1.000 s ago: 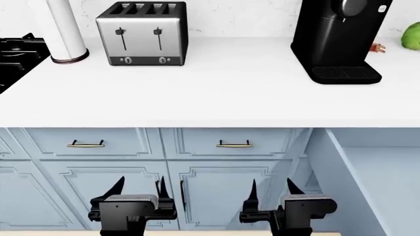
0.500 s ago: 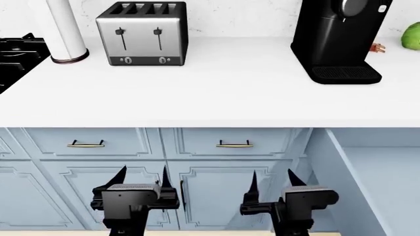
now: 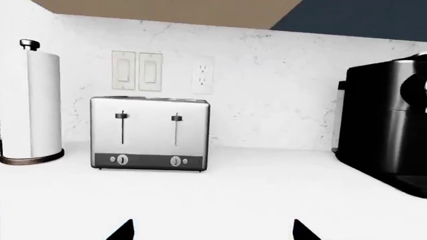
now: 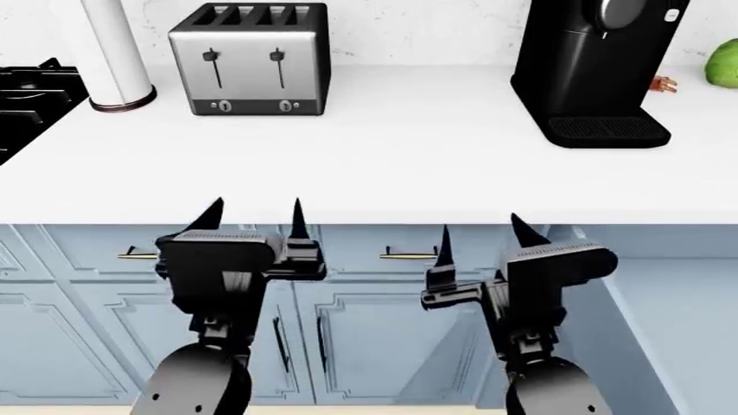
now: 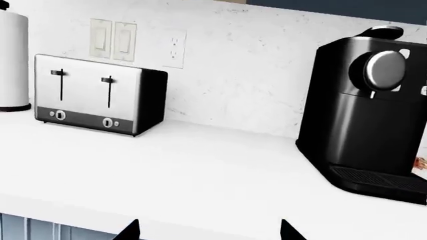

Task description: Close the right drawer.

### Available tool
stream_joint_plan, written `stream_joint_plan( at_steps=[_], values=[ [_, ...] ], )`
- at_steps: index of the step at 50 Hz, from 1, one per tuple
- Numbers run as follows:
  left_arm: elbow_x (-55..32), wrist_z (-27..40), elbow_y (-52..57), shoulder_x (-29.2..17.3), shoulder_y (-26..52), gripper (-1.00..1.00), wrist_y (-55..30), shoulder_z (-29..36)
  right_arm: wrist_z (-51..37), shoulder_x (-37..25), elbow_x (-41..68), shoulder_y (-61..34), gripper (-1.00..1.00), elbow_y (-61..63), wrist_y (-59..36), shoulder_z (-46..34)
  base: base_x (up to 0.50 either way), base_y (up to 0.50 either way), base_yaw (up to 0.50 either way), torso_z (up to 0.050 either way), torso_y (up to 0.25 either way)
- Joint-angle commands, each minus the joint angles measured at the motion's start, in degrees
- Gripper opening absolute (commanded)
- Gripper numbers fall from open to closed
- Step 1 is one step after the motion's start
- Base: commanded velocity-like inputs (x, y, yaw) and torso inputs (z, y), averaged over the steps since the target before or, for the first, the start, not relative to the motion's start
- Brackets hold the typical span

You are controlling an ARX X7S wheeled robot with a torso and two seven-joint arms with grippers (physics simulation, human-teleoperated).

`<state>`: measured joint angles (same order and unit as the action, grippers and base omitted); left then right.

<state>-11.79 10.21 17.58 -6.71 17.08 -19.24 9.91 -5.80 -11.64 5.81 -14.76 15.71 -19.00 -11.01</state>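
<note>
Looking at progress, basically nothing's done yet: the right drawer (image 4: 645, 303) sits pulled out at the far right under the counter (image 4: 369, 173), untouched. Both the left gripper (image 4: 251, 216) and right gripper (image 4: 479, 233) hang in front of the cabinets with fingers spread, holding nothing. Whole push is left.

Kitchen counter and cabinet front: a count of what shows.

One white counter (image 4: 381, 164) carries one four-slot toaster (image 4: 249, 59), one paper towel roll (image 4: 113, 52) and one black coffee machine (image 4: 600, 69); one green fruit (image 4: 724, 64) sits at the counter's right edge. Two grippers, the left gripper (image 4: 251, 218) and the right gripper (image 4: 482, 238). One open right drawer (image 4: 680, 303). Two brass handles in part visible.
</note>
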Motion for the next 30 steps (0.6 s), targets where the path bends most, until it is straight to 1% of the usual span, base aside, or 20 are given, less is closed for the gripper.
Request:
stream_joint_plan(
  at_steps=[1, 5, 8, 15, 22, 30],
  values=[
    [-2.91, 1.59, 7.5, 0.87, 9.21, 1.0, -8.05, 0.78, 1.28, -1.4, -0.18, -8.12, 1.0, 6.65, -8.67, -2.06, 0.0, 0.0, 0.0, 0.0, 0.0],
    [-3.43, 2.08, 8.79, 0.93, 11.02, 1.0, -9.59, 1.41, 1.75, -1.52, -0.05, -10.19, 1.0, 6.51, -9.31, -2.4, 0.0, 0.0, 0.0, 0.0, 0.0],
    [-4.57, 3.03, 11.86, 0.99, 12.97, 1.0, -12.93, 1.44, 2.12, -1.76, -0.12, -12.44, 1.0, 7.6, -11.05, -2.87, 0.0, 0.0, 0.0, 0.0, 0.0],
    [-6.68, 4.45, 15.51, 0.89, 16.84, 1.0, -17.05, 0.8, 2.38, -2.25, 0.03, -16.55, 1.0, 10.91, -16.31, -3.33, 0.0, 0.0, 0.0, 0.0, 0.0],
    [-7.82, 5.38, 17.86, 0.44, 19.07, 1.0, -19.37, 0.98, 2.5, -2.5, 0.1, -19.93, 1.0, 14.08, -20.35, -3.91, 0.0, 0.0, 0.0, 0.0, 0.0],
    [-9.55, 6.42, 19.46, 0.46, 23.67, 1.0, -22.35, 0.51, 2.53, -2.78, 0.12, -22.34, 1.0, 15.93, -23.22, -4.44, 0.0, 0.0, 0.0, 0.0, 0.0]
  ],
)
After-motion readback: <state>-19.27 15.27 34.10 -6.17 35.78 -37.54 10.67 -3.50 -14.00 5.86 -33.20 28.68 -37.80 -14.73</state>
